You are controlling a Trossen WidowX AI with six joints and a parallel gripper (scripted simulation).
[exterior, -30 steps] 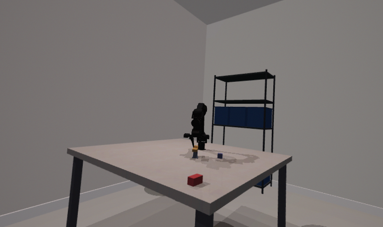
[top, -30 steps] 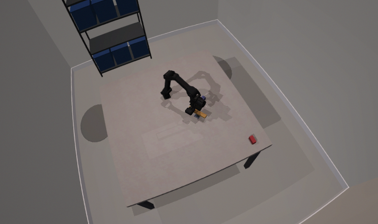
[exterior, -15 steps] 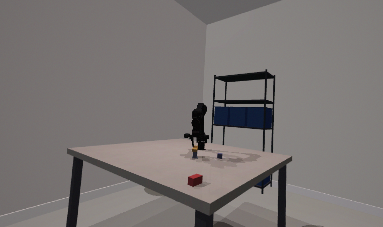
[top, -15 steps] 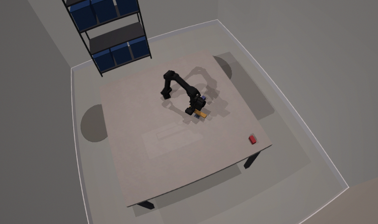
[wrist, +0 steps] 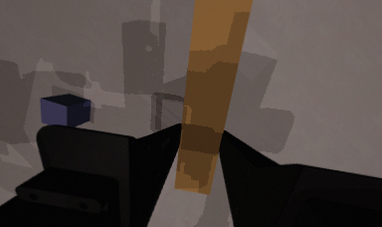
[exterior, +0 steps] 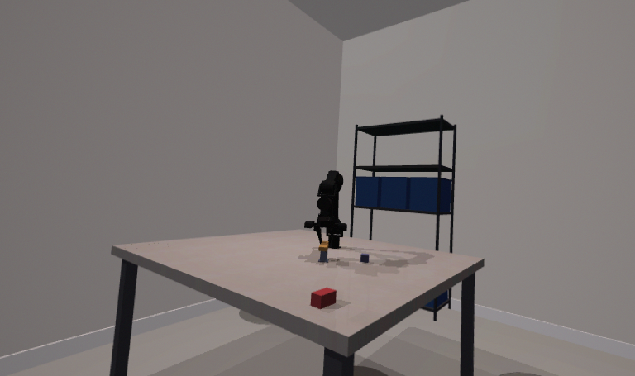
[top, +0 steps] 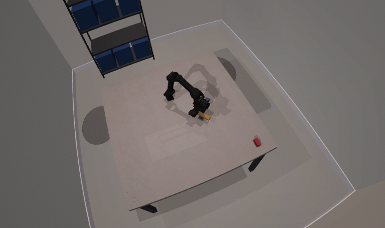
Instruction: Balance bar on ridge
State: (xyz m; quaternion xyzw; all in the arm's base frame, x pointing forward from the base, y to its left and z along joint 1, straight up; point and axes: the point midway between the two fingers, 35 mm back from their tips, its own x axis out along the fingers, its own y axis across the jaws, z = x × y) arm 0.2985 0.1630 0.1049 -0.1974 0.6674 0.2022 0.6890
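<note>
I am a black robot arm (exterior: 329,199) standing near the far side of a pale table (exterior: 224,264) with dark legs, in a grey room. My gripper (exterior: 322,239) points down, closed on a small orange bar (exterior: 322,245). Right under the bar sits a small blue-grey ridge (exterior: 322,256); whether the two touch is too small to tell. A small blue cube (exterior: 365,257) lies on the table to the right, apart from the ridge. A red block (exterior: 322,297) sits nearer the front edge. Behind the table, by the right wall, a black shelf rack (exterior: 441,166) holds blue bins (exterior: 403,193).
</note>
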